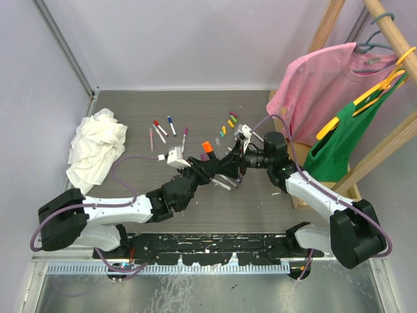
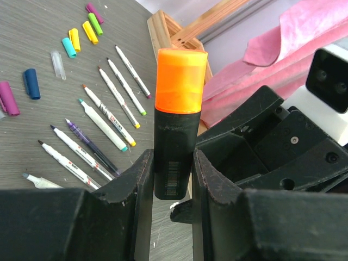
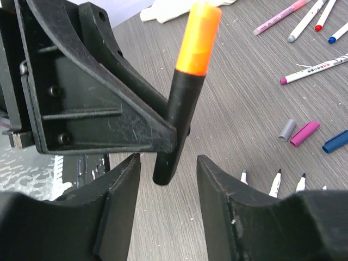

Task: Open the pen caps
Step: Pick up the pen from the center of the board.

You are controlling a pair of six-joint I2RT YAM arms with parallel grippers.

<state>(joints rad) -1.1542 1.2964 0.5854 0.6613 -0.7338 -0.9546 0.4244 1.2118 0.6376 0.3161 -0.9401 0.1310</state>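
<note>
A black-barrelled marker (image 2: 174,147) with an orange cap (image 2: 181,81) stands upright in my left gripper (image 2: 173,163), which is shut on the barrel. In the top view that orange cap (image 1: 206,147) sits mid-table between both arms. My right gripper (image 3: 168,168) is open, its jaws on either side of the marker's lower end (image 3: 182,119) with a gap on each side; the orange cap (image 3: 200,38) is still on. Loose pen caps (image 1: 229,122) lie at the back right, among them yellow (image 2: 74,39), green (image 2: 95,23) and purple (image 3: 304,134).
Several uncapped white pens (image 2: 109,117) lie beside the loose caps. Capped pens (image 1: 166,127) lie further left. A white rag (image 1: 94,150) is bunched at the left. A pink shirt (image 1: 326,85) and a green garment (image 1: 345,143) hang on a wooden rack (image 1: 384,150) at the right.
</note>
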